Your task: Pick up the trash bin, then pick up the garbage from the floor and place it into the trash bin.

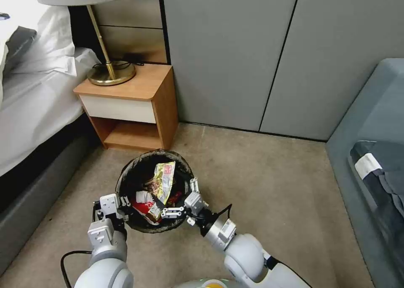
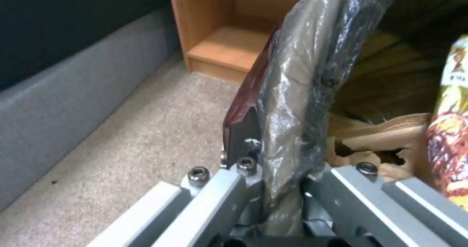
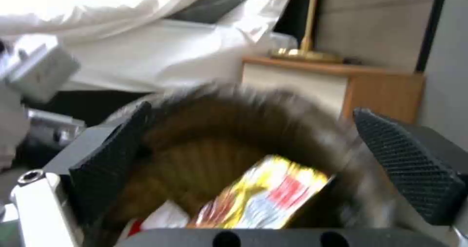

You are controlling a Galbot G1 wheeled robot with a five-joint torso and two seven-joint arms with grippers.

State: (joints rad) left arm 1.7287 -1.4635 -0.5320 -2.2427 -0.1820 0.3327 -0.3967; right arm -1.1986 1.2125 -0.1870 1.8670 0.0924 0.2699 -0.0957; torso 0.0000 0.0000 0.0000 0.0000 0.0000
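My left gripper is clamped on the rim of the bin, at the side nearest the bed; the jaws pinch the folded bag edge between them, one inside the bin and one outside. The bin sits over the carpet just in front of the nightstand, which is the nearest thing beyond it, with its open lower shelf facing the bin.

My right gripper hovers over the bin's rim on the side away from the bed, jaws spread wide with nothing between them; its black pads frame the bin's mouth.

Inside the bin a yellow wrapper stands tilted against the far wall, right beside the right gripper. Under it lie red-and-white litter and a brown cardboard scrap.

Around the nightstand: a brass lamp stands on top of it, the bed is beside it, grey wall panels run behind it, and a blue-grey sofa stands well apart from it, across the carpet.
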